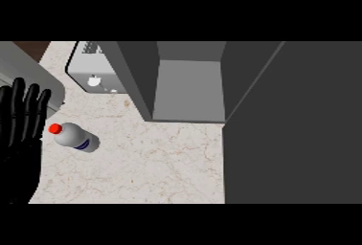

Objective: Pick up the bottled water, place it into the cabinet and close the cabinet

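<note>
Evenly and softly lit, no single source traceable. Bright on the pale marble counter (pixel 141 162), veins readable edge to edge. Much darker over the open cabinet door (pixel 293 124) at right, a flat charcoal plane without gradient. Mid-grey inside the cabinet (pixel 187 91), walls a shade deeper than the floor. Only a faint soft shadow under the bottled water (pixel 76 137); small highlight on its white body, red cap saturated. Black left hand (pixel 20 129) at the left edge nearly featureless, with thin grey sheen lines along the fingers. No glare, no motion blur. Slightly soft throughout; straight edges undistorted.
</note>
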Controlling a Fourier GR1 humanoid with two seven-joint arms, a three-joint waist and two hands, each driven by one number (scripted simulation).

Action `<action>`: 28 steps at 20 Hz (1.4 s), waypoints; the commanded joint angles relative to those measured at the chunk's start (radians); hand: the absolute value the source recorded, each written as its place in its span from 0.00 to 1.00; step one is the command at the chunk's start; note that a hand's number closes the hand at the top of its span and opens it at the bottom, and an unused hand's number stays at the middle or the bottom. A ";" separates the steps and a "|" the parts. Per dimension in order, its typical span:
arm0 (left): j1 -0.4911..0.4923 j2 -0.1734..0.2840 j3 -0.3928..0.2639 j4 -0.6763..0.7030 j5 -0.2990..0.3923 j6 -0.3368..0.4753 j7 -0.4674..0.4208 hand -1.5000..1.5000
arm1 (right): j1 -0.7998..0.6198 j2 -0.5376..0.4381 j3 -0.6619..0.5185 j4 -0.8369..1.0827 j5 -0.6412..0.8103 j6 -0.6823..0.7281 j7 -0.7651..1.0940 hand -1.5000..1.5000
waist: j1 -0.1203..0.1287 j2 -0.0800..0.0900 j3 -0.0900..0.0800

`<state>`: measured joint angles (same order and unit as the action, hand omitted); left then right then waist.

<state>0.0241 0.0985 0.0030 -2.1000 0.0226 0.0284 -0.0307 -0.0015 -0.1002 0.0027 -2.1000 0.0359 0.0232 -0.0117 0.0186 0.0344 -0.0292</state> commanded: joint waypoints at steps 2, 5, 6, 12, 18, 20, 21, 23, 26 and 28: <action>0.015 0.086 0.166 0.039 0.156 -0.092 -0.027 0.00 | 0.069 0.004 0.031 -0.007 0.024 0.016 -0.011 0.00 | -0.017 -0.034 0.028; 0.027 0.175 0.294 0.045 0.270 -0.175 -0.030 0.00 | 0.165 0.003 0.010 -0.087 -0.052 0.055 -0.029 0.00 | -0.020 -0.036 0.029; 0.019 0.204 0.331 0.038 0.291 -0.187 -0.014 0.00 | 0.194 -0.012 -0.003 -0.147 -0.068 0.069 -0.021 0.00 | -0.022 -0.037 0.029; 0.165 0.165 0.360 -0.027 0.534 -0.223 0.159 0.00 | 0.220 -0.021 0.158 -0.333 -0.168 0.131 0.221 0.00 | -0.009 -0.041 0.028; 0.200 0.153 0.392 -0.153 0.577 -0.199 0.287 0.00 | 0.193 0.014 0.228 -0.361 -0.083 0.095 0.281 0.00 | -0.015 -0.036 0.029; 0.142 0.195 0.435 -0.128 0.618 -0.154 0.352 0.00 | 0.236 0.043 0.289 -0.385 -0.037 0.075 0.279 0.00 | -0.019 -0.036 0.029; 0.139 0.176 0.421 -0.112 0.588 -0.181 0.320 0.00 | 0.256 0.042 0.302 -0.410 -0.038 0.081 0.283 0.00 | -0.020 -0.036 0.029; 0.127 0.240 0.503 -0.116 0.700 -0.177 0.405 0.00 | 0.213 0.049 0.290 -0.332 -0.027 0.083 0.246 0.00 | -0.016 -0.036 0.029; 0.169 0.150 0.424 -0.158 0.577 -0.182 0.372 0.00 | 0.285 0.060 0.374 -0.453 0.018 0.053 0.308 0.00 | -0.021 -0.036 0.029; 0.146 0.189 0.456 -0.096 0.601 -0.205 0.393 0.00 | 0.166 0.060 0.356 -0.447 0.010 0.036 0.409 0.00 | -0.019 -0.035 0.029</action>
<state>0.1981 0.2744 0.4579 -2.2189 0.6396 -0.1828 0.3209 0.1976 -0.0434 0.3235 -2.4720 0.0137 0.0791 0.2982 0.0021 -0.0016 -0.0001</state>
